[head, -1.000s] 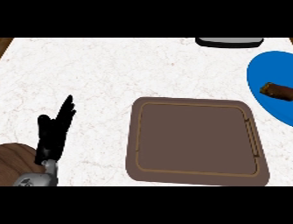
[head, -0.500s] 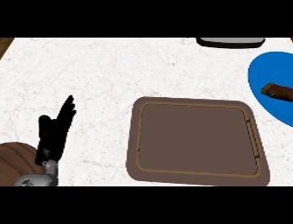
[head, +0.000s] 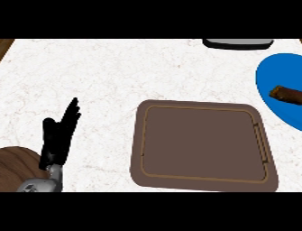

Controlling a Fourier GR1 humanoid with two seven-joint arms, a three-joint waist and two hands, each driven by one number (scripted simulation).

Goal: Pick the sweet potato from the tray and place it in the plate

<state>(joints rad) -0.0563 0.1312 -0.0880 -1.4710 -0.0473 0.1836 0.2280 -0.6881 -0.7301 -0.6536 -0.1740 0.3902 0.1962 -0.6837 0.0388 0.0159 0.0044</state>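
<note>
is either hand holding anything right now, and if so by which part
Nothing is held. The left hand rests open at the lower left, fingers straight, apart from the tray. The sweet potato lies on the blue plate. Only a fingertip of the right hand is in view.

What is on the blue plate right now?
The sweet potato lies on the blue plate, near its left side. A small dark shape shows at the right edge of the view, over the plate; it is a fingertip of the right hand. The tray holds nothing.
</note>
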